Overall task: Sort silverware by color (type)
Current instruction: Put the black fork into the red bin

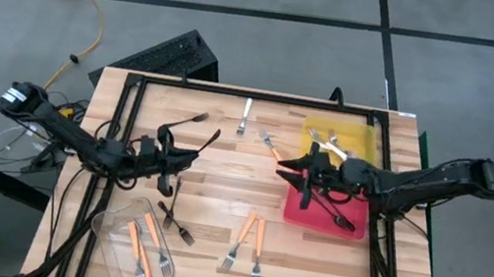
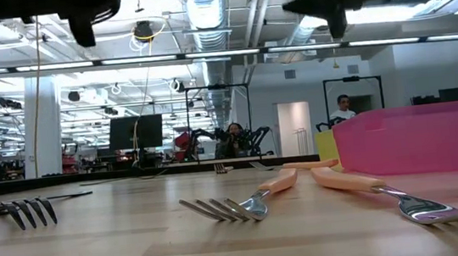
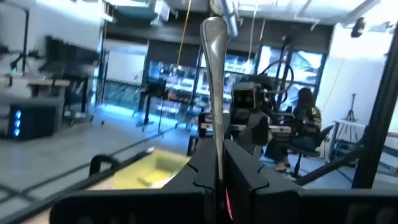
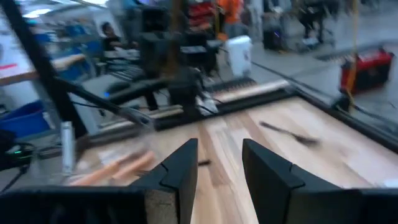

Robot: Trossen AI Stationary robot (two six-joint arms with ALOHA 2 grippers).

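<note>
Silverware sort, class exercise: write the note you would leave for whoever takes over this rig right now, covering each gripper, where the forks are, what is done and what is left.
Left gripper: shut on a fork, raised over the table's left half.
Right gripper: open, empty, raised at the red tray's left edge.
Done: orange-handled forks in the clear tub; dark fork on the red tray; light forks on the yellow tray.
Left: loose orange-handled forks, dark forks and others still on the table.

orange-handled forks (image 1: 249, 228), black forks (image 1: 176, 225), yellow tray (image 1: 363, 140), red tray (image 1: 307, 213), pale wood table (image 1: 222, 169)
</note>
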